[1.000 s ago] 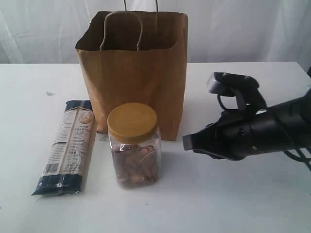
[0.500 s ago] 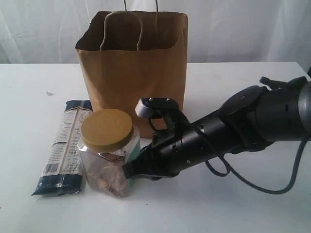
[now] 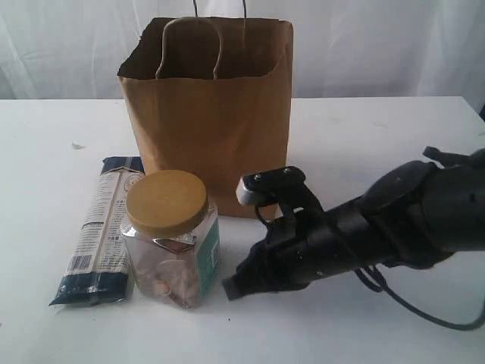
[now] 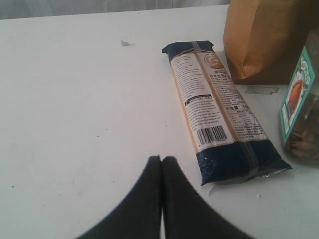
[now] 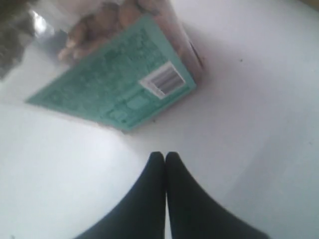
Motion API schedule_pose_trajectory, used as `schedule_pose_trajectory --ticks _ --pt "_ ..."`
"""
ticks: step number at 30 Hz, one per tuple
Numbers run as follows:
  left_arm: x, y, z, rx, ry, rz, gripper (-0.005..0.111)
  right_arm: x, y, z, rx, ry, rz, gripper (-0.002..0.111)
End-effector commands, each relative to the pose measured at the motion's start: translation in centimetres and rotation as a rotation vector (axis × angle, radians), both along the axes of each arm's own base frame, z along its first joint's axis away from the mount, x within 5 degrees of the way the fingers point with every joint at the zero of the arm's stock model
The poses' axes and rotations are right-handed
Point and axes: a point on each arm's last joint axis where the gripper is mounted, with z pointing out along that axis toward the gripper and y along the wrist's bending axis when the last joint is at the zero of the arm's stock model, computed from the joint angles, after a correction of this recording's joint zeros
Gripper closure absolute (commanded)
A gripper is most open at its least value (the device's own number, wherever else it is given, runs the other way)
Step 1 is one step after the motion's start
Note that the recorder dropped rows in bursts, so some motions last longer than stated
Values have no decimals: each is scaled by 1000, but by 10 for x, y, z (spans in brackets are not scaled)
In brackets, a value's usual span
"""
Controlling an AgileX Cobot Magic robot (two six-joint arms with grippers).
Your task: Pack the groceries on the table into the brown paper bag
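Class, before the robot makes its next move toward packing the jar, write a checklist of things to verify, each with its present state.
1. Brown paper bag upright with its mouth open: ok.
2. Right gripper open for a grasp: not ok, jaws shut.
3. Right gripper clear of the yellow-lidded jar: ok, bare table shows between them in the right wrist view.
4. Jar standing upright: ok.
5. Left gripper open: not ok, jaws shut, near the pasta packet.
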Motion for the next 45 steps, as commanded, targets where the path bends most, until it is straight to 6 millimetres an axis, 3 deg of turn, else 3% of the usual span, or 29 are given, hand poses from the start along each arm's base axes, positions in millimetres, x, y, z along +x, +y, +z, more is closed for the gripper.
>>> schedule_pose_trajectory --ticks 1,5,9,12,20,25,27,34,39,41,45 --pt "0 0 -1 -12 0 1 107 -19 -21 1 -88 -136 89 108" --pt "0 0 -1 -12 0 1 107 -30 -40 7 -131 -219 19 108" --pt "0 0 -1 -12 0 1 107 -30 -69 10 -137 -244 -362 108" --pt "0 0 -1 -12 0 1 107 -33 -82 6 -155 -253 -474 108" --pt "0 0 -1 -12 0 1 107 -41 -75 3 -174 -239 -300 108" --pt "0 0 -1 -12 0 1 107 -41 -79 14 -125 -263 -376 108" --pt "0 0 -1 -12 -1 2 107 -40 -82 20 -73 -256 -484 108" --pt "0 0 -1 -12 -1 2 107 -30 -107 31 242 -179 -1111 108" --pt "0 0 -1 -12 -1 2 107 -26 -112 37 561 -31 -1370 108" --pt "0 0 -1 -12 -1 2 107 -24 -110 49 645 -106 -1303 108" --pt "0 0 -1 -12 -1 2 107 -28 -98 85 636 -470 -891 108"
